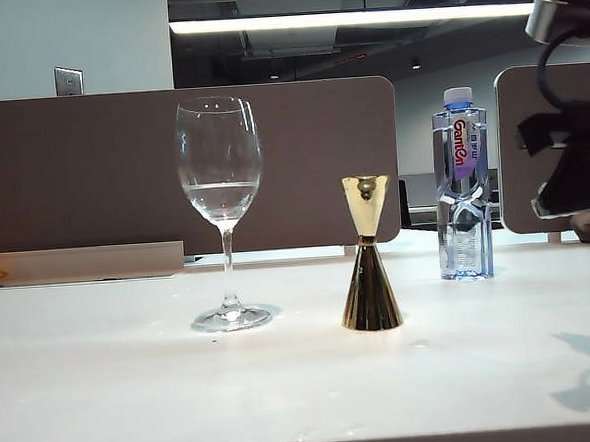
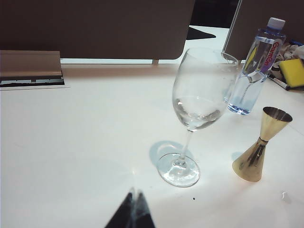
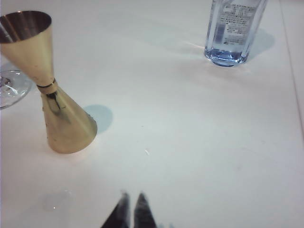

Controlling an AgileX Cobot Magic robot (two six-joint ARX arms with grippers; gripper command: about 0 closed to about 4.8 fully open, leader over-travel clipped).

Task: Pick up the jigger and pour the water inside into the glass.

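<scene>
- Nearest the exterior camera stands one jigger (image 1: 367,257), upright on the white counter (image 1: 285,382), small cone up, tall cone down.
- One glass (image 1: 222,210) stands just beside it on the left, apart from it, upright on its round foot.
- One clear plastic bottle (image 1: 462,186) with a white cap and red lettering stands farther back on the right, well apart from the jigger.
- Water (image 1: 221,197) sits in the lower part of the glass bowl, a shallow clear layer; whether any is in the jigger's upper cone I cannot tell.
- Shiny gold metal covers the jigger, pinched at a narrow waist, throwing a short shadow on the counter.
- Nothing stands between the jigger and the glass.
- Left gripper (image 2: 134,209) hangs above the counter in front of the glass foot, jaws pressed together, holding nothing.
- Right gripper (image 3: 131,211) hangs over bare counter near the jigger's base, not touching it; its jaws show only a thin slit between the tips, empty.
- Brown partition panels (image 1: 92,173) stand behind the counter.
</scene>
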